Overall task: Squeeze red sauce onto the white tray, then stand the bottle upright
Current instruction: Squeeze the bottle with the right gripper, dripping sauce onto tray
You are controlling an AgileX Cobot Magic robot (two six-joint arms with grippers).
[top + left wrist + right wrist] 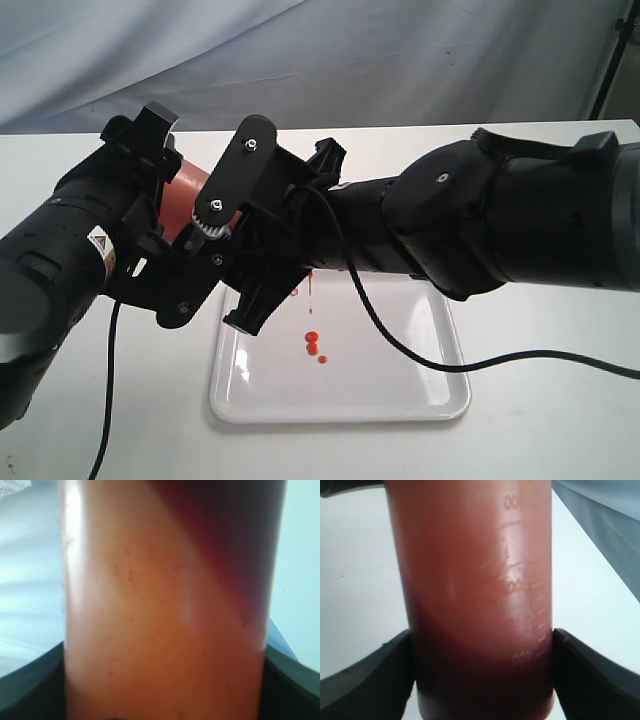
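Squeezing is the step in hand: the left gripper (160,185) clasps the bottle (165,605) at its base and the right gripper (482,670) pinches its body, tilted above the white tray (430,400). Red sauce (313,343) dots the tray's middle, and a thread seemingly falls from the hidden nozzle. Next, ease off and tip it upright, minding the cable (420,355) over the tray's right edge.

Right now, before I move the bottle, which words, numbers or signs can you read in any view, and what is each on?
"00": embossed beside the scale ticks on the bottle; three such figures show, but their other digits are blurred.
Warning triangle sticker on the left arm: a sign only, its print is too small to read.
Nothing else is legible.
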